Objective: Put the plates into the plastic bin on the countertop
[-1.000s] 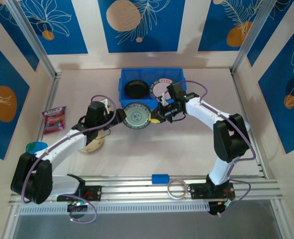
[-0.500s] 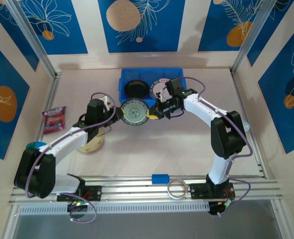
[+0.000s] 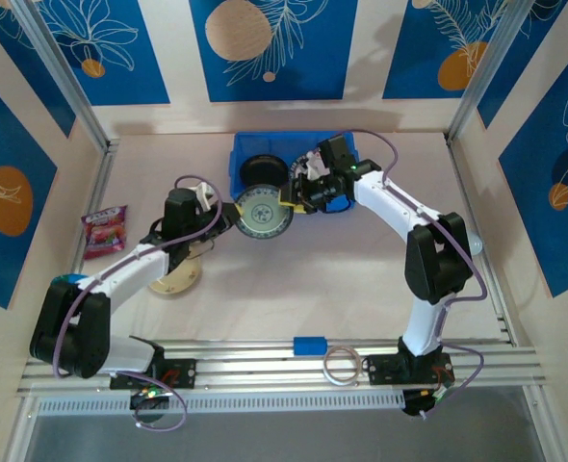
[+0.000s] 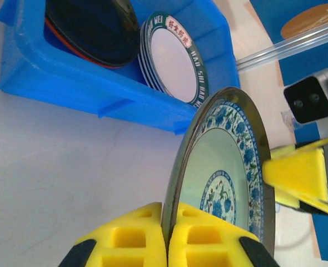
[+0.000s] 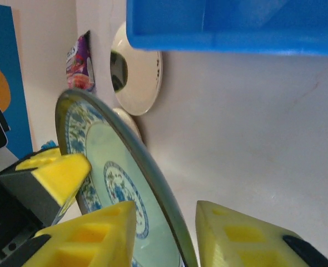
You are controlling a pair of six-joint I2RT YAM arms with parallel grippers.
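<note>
Just in front of the plastic bin's [image 3: 347, 144] near wall, the blue-patterned plate [image 4: 225, 178] is suspended between the two arms, tilted on edge with its decorated face turned up towards the top camera.

1. Left gripper [image 4: 165, 214]: I read both yellow fingers pressed together on the plate's lower rim, which passes up between them. It is clamped on the plate.
2. Right gripper [image 5: 167, 208]: the fingers straddle the opposite rim, one to each side, with the plate's edge running between them. The spacing looks wider than the rim, and I cannot tell whether the pads bear on the plate.
3. Bin contents: the black plate [image 4: 92, 25] leans in the left half, and the green-rimmed plates [image 4: 172, 58] stand stacked on edge just beside it, towards the right.
4. Countertop [image 3: 361, 289]: the cream plates [image 3: 173, 277] lie under the left forearm, well apart from the bin. A teal plate [image 3: 70, 282] shows partly behind the left arm near its base.
5. Other items: the pink snack packet [image 3: 104, 231] lies at the left edge. The small blue block [image 3: 310, 344] and the clear tape ring [image 3: 342, 364] sit on the front rail.
</note>
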